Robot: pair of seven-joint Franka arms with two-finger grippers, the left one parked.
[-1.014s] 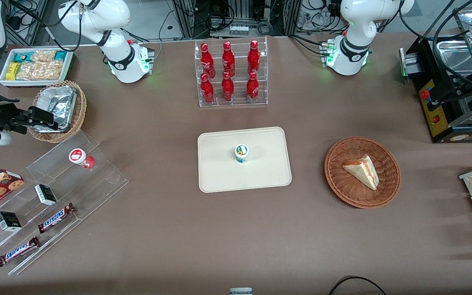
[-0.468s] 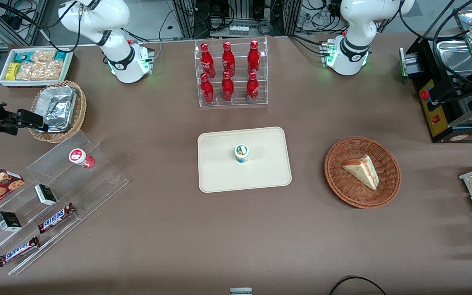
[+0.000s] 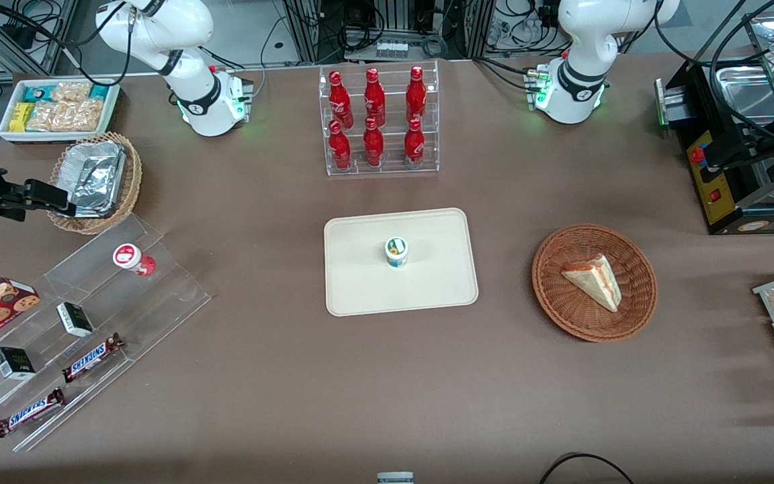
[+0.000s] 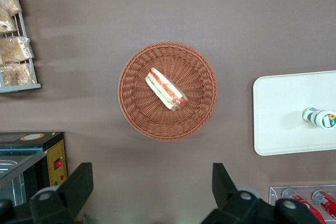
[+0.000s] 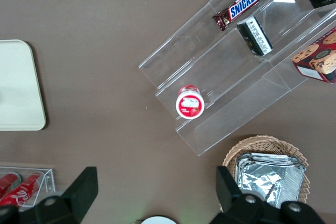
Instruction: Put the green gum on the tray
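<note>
The green gum, a small white canister with a green-and-white lid, stands upright near the middle of the cream tray. It also shows on the tray in the left wrist view. My right gripper is open and empty. It hangs far off toward the working arm's end of the table, over the foil-lined wicker basket. In the right wrist view the gripper has its fingers wide apart, with the clear stepped shelf, the foil-lined basket, red bottles and the tray's edge in sight.
A red-lidded canister stands on a clear stepped shelf with Snickers bars and small black boxes. A white bin of snacks, a rack of red bottles and a sandwich basket stand around the tray.
My gripper has drawn back a little toward the working arm's end of the table, away from the tray. The green gum stays still on the tray.
</note>
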